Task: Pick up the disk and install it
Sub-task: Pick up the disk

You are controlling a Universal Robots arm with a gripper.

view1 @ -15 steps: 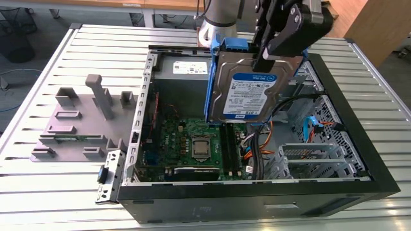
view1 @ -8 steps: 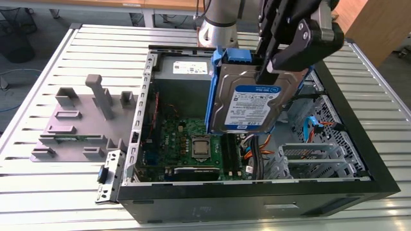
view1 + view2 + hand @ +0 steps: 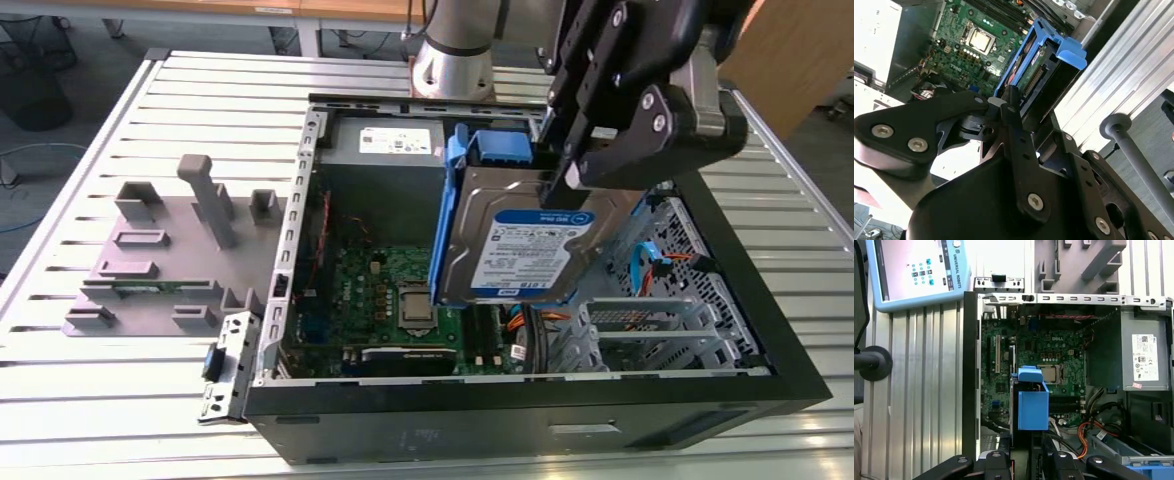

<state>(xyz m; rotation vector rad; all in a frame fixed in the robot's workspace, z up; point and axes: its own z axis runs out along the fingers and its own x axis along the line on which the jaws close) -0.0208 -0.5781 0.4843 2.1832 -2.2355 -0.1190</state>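
My gripper (image 3: 571,170) is shut on the disk (image 3: 534,245), a silver-grey hard drive with a white-and-blue label and blue side rails. The disk hangs upright and slightly tilted over the open computer case (image 3: 534,410), above the motherboard (image 3: 394,290), clear of the case floor. In the second wrist view the disk (image 3: 1036,77) sits edge-on between my black fingers (image 3: 1013,117), its blue rail end pointing away from me. In the first wrist view the blue rail (image 3: 1033,402) stands out in front of my gripper (image 3: 1026,460), over the motherboard (image 3: 1054,355).
A grey power-supply box (image 3: 387,145) sits at the back of the case. A metal drive cage (image 3: 661,320) with orange cables is at the exterior view's right. A grey plastic stand (image 3: 174,250) with posts stands outside the case. A teach pendant (image 3: 919,270) lies on the slatted table.
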